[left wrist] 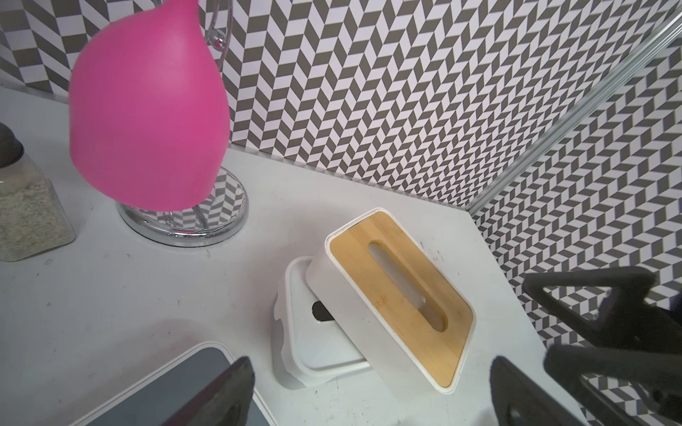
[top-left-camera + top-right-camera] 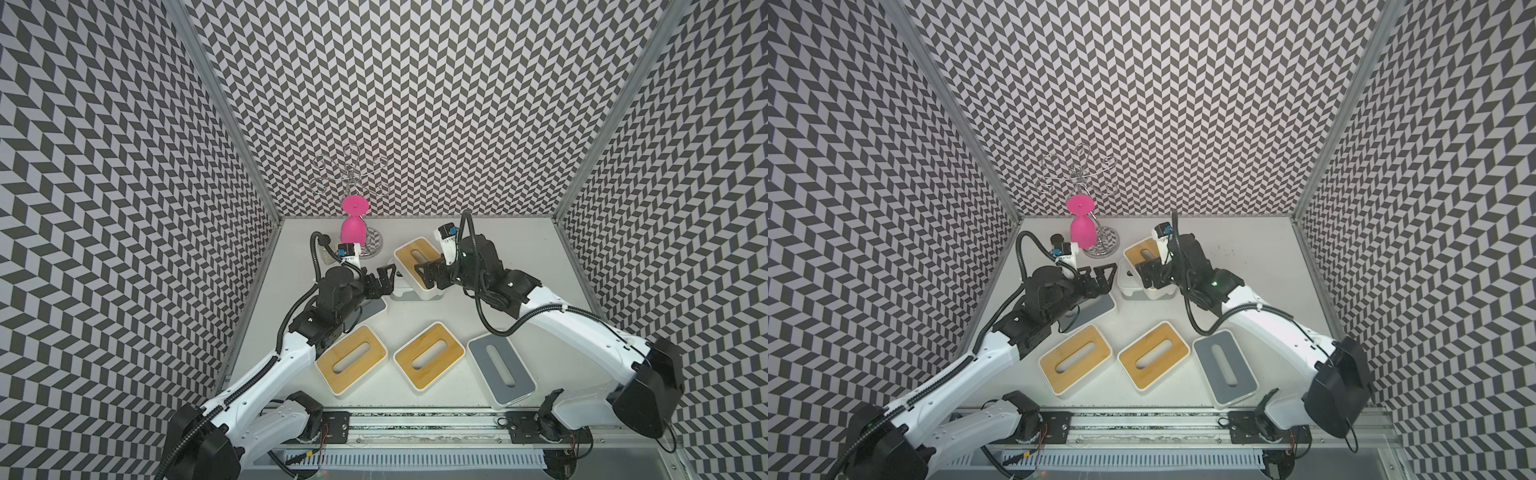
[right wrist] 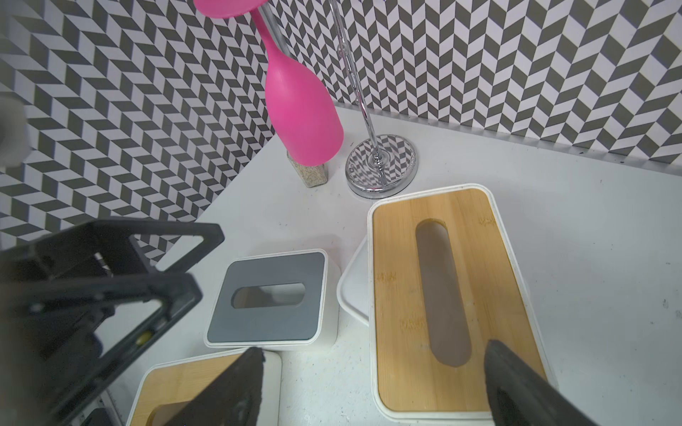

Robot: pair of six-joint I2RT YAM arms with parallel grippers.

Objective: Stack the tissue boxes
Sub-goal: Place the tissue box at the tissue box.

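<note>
Bamboo-lidded box [image 2: 409,252]: set askew on white box [image 1: 321,346], rear worktop [image 2: 519,249]. Right gripper [image 2: 428,276] jaws spread, empty; left gripper [image 2: 380,282] jaws wide, empty. Step: first placement, judged done. Next: squaring, then fetching grey box [image 2: 500,368].

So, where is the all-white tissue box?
In a top view, the all-white tissue box sits at the back, under the askew bamboo-lidded tissue box, right of the chrome stand.
</note>
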